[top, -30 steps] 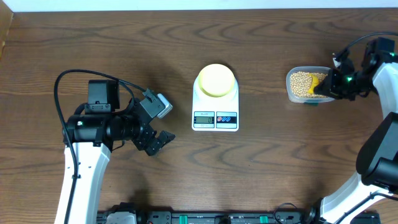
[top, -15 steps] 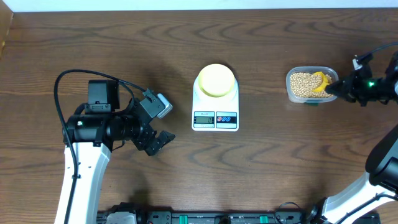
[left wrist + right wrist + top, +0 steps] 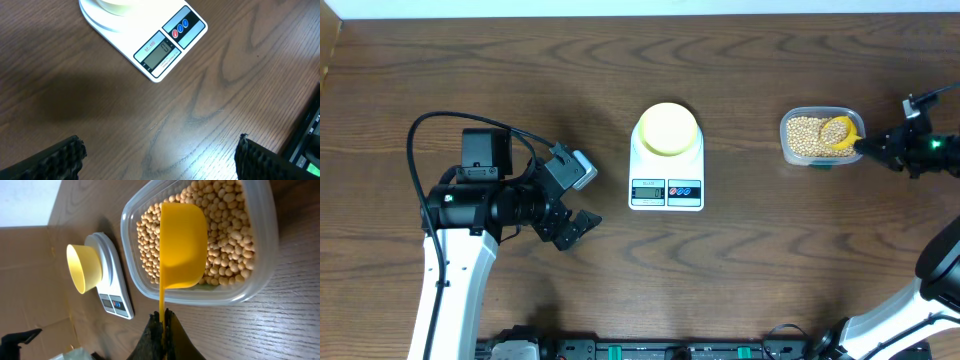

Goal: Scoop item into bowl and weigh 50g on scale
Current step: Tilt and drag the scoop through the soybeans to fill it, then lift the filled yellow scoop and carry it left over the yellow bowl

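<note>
Beige beans [image 3: 225, 225] in clear tub [image 3: 225, 296]; pale yellow bowl [image 3: 667, 128] upright on white scale [image 3: 666, 174], mid-table.

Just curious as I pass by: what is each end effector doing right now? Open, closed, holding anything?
Left end effector: open, holding nothing.
Right end effector: closed on the handle of the yellow scoop.

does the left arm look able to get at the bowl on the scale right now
Probably yes: the left tool is open and empty, only bare table lies between it and the scale, and nothing covers the bowl.
</note>
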`<move>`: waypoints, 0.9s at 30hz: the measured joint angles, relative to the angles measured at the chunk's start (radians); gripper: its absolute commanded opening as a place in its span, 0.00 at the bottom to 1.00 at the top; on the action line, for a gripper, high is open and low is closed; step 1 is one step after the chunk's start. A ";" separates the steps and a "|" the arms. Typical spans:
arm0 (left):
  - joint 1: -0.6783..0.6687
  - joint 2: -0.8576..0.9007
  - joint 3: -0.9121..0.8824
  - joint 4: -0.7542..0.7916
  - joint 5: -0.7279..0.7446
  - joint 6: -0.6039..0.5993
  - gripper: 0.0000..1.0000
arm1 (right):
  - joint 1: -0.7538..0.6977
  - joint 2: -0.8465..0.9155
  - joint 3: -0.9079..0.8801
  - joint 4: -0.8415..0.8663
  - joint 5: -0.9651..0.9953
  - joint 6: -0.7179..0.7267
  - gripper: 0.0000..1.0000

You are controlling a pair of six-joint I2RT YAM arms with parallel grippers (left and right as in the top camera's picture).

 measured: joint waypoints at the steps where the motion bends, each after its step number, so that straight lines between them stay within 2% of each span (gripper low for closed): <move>1: 0.000 0.000 0.000 0.000 0.000 0.000 0.98 | -0.006 0.000 0.000 -0.002 -0.004 0.000 0.01; 27: 0.000 0.000 0.000 0.000 0.000 0.000 0.98 | -0.046 0.000 0.000 -0.065 -0.217 -0.019 0.01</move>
